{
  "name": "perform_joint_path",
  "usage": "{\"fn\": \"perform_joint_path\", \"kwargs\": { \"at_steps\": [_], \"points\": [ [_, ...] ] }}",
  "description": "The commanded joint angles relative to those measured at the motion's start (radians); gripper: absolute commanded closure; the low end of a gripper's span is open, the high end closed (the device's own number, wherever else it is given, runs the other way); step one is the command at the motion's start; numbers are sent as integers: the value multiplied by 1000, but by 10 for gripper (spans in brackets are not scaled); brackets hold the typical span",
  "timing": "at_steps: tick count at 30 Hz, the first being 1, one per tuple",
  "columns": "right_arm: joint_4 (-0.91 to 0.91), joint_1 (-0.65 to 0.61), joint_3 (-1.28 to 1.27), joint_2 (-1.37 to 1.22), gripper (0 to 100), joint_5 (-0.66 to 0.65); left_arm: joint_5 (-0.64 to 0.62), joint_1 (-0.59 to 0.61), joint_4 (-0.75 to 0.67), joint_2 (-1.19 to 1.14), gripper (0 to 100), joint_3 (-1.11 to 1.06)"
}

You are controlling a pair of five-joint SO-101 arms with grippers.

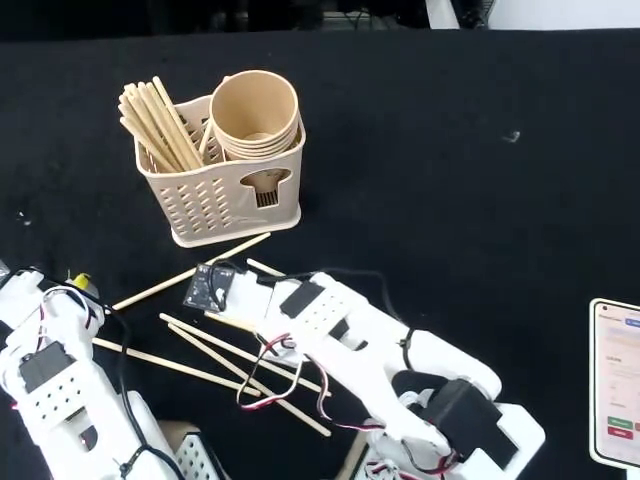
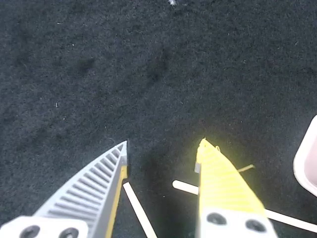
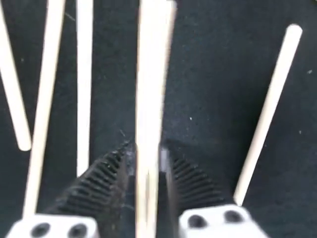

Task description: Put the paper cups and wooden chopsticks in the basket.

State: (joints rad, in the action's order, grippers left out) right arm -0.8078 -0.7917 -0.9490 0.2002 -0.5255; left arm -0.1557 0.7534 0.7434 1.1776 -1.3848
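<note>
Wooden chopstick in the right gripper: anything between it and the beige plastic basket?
Nothing upright. One loose wooden chopstick lies flat on the black table before the beige plastic basket; lifted over it, the path looks open.

No writing, number or sign can be read anywhere. The white-framed flat screen [image 1: 617,385] lying at the edge of the black desk [image 1: 480,200] carries rows of small print, along with a blue patch and small green and red button shapes. All of it is too small to make out.
</note>
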Motion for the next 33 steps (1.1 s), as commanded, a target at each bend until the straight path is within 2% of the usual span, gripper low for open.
{"fn": "perform_joint_path", "kwargs": {
  "at_steps": [1, 6, 12, 14, 17, 20, 22, 26, 33],
  "points": [
    [9, -8, 15, 33, 931, -2, -6, 8, -15, 6, 773, 7],
    [8, -11, 53, 28, 923, 2, -6, 8, -15, 6, 773, 7],
    [8, -11, 116, -91, 792, 52, -6, 8, -15, 6, 773, 7],
    [-17, -9, 159, -154, 789, 52, -6, 8, -15, 6, 773, 7],
    [-94, -11, 237, -219, 838, 49, -6, 8, -15, 6, 773, 7],
    [-112, -20, 243, -242, 995, 40, -6, 8, -15, 6, 773, 7],
    [-120, -31, 229, -237, 981, 18, -6, 8, -15, 6, 773, 7],
    [-158, -26, 228, -148, 989, 23, -6, 8, -15, 6, 773, 7],
    [-368, 48, 381, 283, 988, 92, -6, 8, -15, 6, 773, 7]
  ]
}}
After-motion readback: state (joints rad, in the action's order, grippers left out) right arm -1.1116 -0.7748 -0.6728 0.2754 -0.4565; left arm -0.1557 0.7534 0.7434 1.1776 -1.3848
